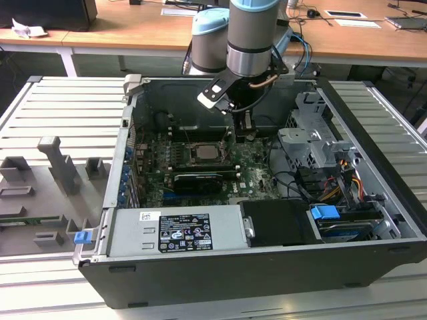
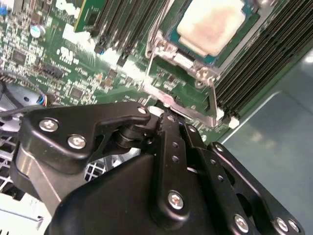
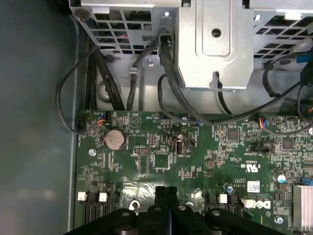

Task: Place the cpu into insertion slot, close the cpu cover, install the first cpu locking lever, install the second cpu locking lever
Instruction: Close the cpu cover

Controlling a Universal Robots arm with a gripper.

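Gripper (image 3: 166, 190) clenched, grasping nothing. The cpu (image 2: 210, 27) sits in the insertion slot (image 2: 182, 59) just beyond the fingertips.

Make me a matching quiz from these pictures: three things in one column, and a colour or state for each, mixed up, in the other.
Column one:
1. cpu
2. pincer
3. coin battery

Column two:
A. shut, holding nothing
B. round, silver
C. square, pale beige face

Pairs: 1-C, 2-A, 3-B

One cpu (image 2: 210, 24), one gripper (image 3: 166, 192), one green circuit board (image 3: 205, 147), one coin battery (image 3: 114, 139), one computer case (image 1: 200, 280)
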